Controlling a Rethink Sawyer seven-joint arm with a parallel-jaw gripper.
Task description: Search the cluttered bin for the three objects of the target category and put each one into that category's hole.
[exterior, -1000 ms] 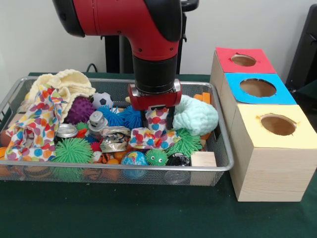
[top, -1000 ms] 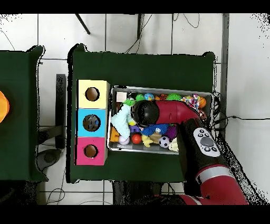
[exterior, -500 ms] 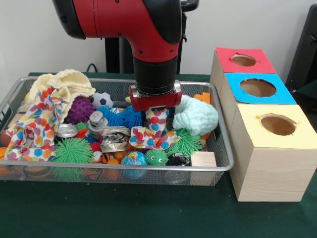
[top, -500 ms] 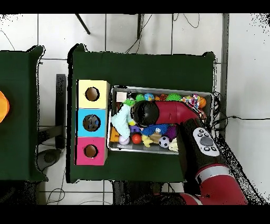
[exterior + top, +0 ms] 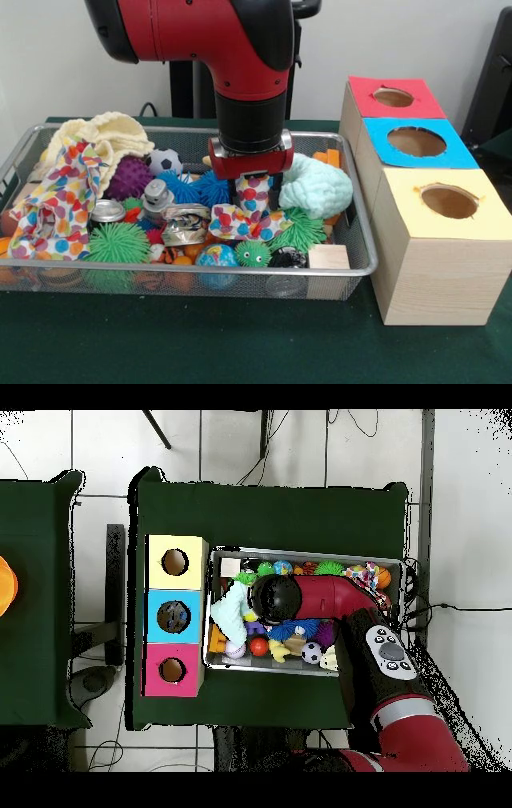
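Observation:
My gripper (image 5: pixel 254 192) is down in the wire bin (image 5: pixel 352 268), open around a small polka-dot cloth (image 5: pixel 240 222) whose upper fold stands between the fingers while the rest lies on the toys. A mint knitted cloth (image 5: pixel 318 186) lies just right of it. At the bin's left lie a larger polka-dot cloth (image 5: pixel 60 200) and a cream knitted cloth (image 5: pixel 100 132). Three boxes stand to the right with a red hole (image 5: pixel 393 97), a blue hole (image 5: pixel 416 142) and a yellow hole (image 5: pixel 449 201). From overhead the arm's wrist (image 5: pixel 275 597) hides the gripper.
The bin also holds spiky balls (image 5: pixel 118 242), a crushed can (image 5: pixel 186 224), a small football (image 5: pixel 165 162), a globe ball (image 5: pixel 216 258) and a wooden block (image 5: pixel 329 258). The boxes (image 5: pixel 175 616) stand close against the bin's side (image 5: pixel 305 552).
Hardly anything: the gripper stays open around the small polka-dot cloth in the same spot. The arm's rear link holds still in the overhead view.

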